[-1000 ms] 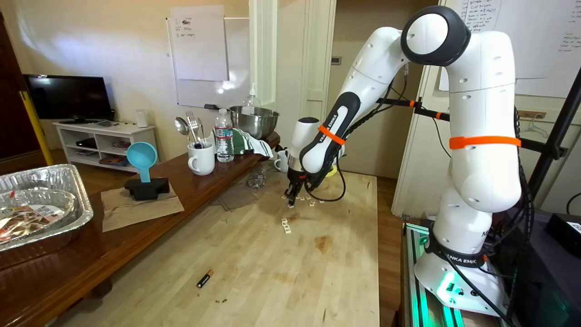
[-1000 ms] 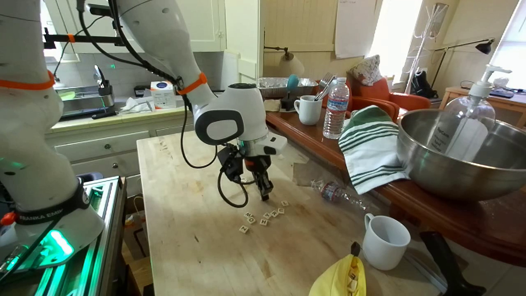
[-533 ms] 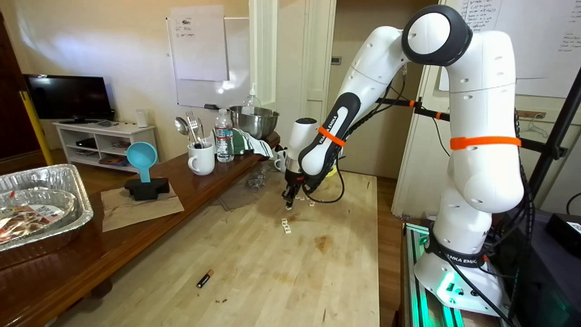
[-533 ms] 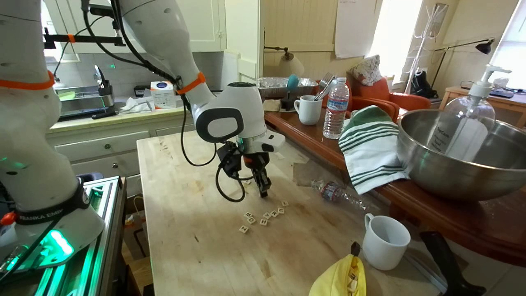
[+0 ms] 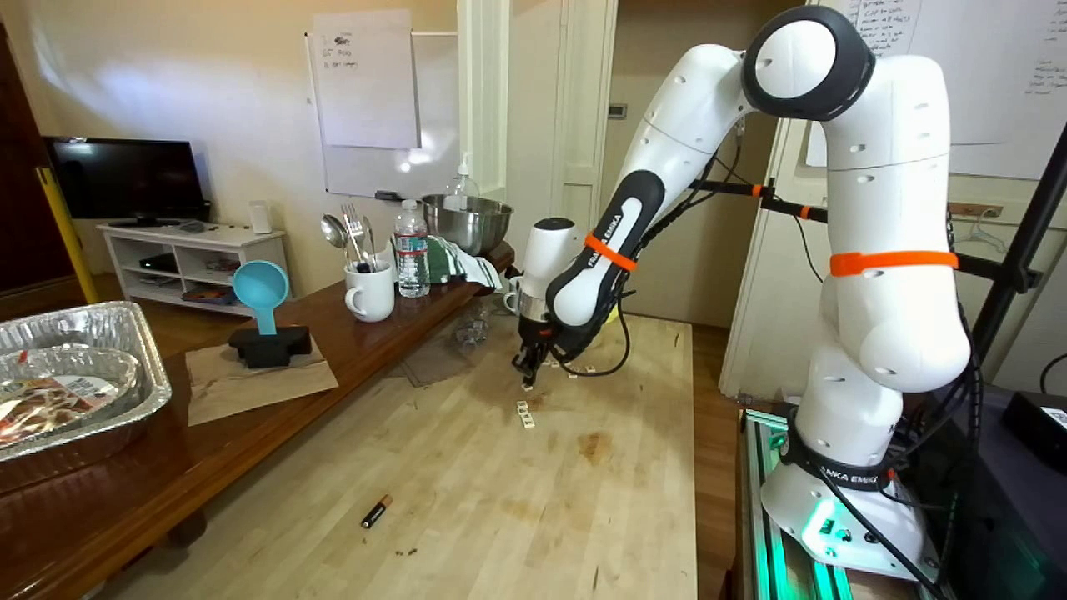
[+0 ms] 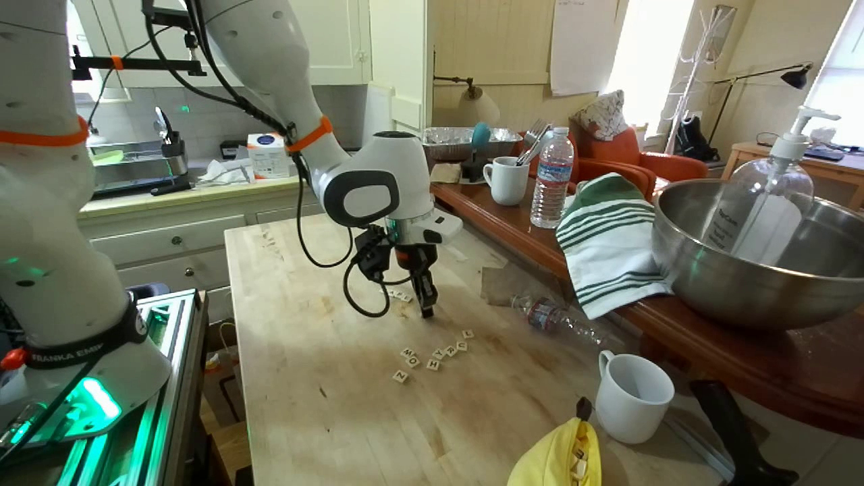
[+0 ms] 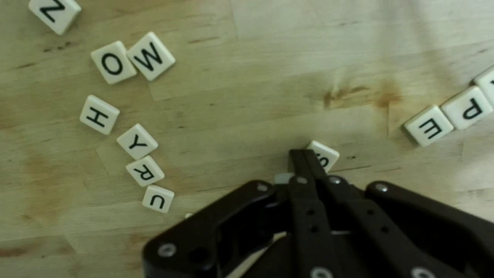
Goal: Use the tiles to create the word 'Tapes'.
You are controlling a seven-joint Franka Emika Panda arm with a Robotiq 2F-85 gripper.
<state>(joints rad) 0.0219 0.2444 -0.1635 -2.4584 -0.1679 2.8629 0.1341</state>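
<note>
Pale, stained wood forms the desk before me. The smooth white arm arches high, its black tool pointing down, fingertips together, at the square white S tile; whether touching, I can't tell. A white E tile and white P tile sit to one side of it, loose white letter tiles opposite.

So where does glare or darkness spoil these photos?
Glare spots on the whiteboard in an exterior view; the window washes out white in an exterior view; in the wrist view, the gripper is mostly murky black, though the Y tile reads clearly.
</note>
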